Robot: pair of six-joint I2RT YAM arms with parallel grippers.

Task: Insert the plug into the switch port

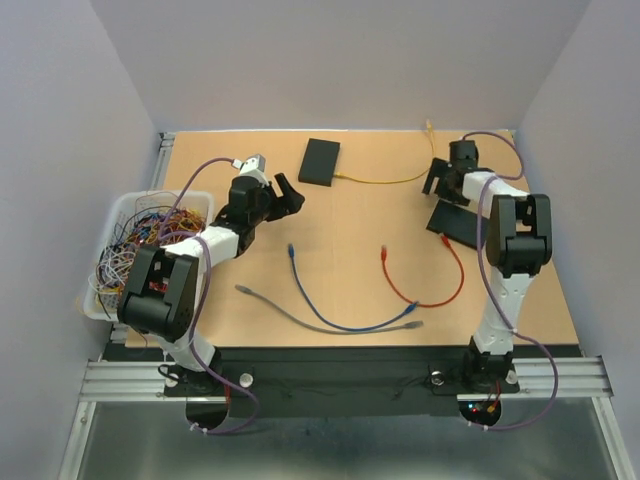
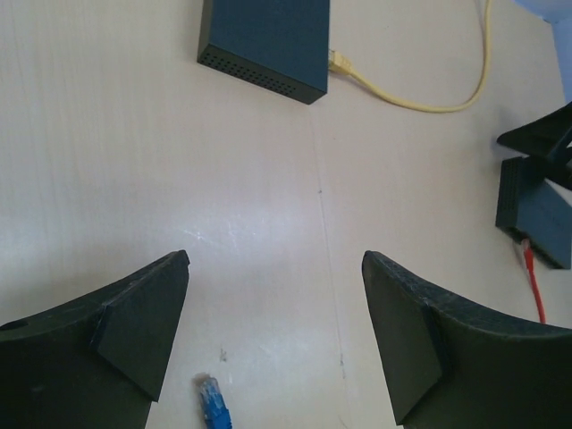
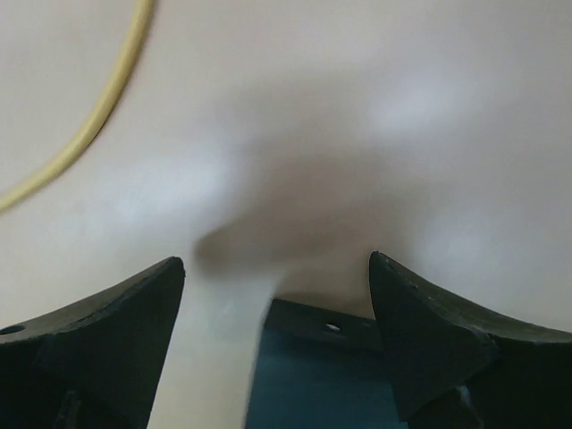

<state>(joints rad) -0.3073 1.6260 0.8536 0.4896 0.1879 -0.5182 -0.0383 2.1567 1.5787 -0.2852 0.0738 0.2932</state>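
- A bin of spare cables [image 1: 150,240] sits at the bench's [image 1: 520,290] left edge, well apart from the work.
- The left gripper [image 2: 274,259] hangs over bare bench with its fingers wide and nothing between them.
- The blue plug [image 2: 212,399] lies flat on the bench just below the left fingers, nearer the left one. Its cable runs back towards the arms beside a grey cable [image 1: 300,315].
- The step in hand looks like the approach to pick up this plug, and no plug is held yet.
- Next, the left gripper would need to come back and down over the plug body and line the fingers across its sides. It should close without pinching the latch.
- The left switch [image 2: 268,40] lies ahead, with a yellow cable [image 2: 420,100] already seated at its right side.
- Which of its ports are free cannot be told.
- A red cable [image 2: 534,284] runs into the right switch [image 2: 536,210].
- The right gripper [image 3: 277,261] hovers low at that switch's edge, fingers wide and empty. It seems placed to steady the switch.
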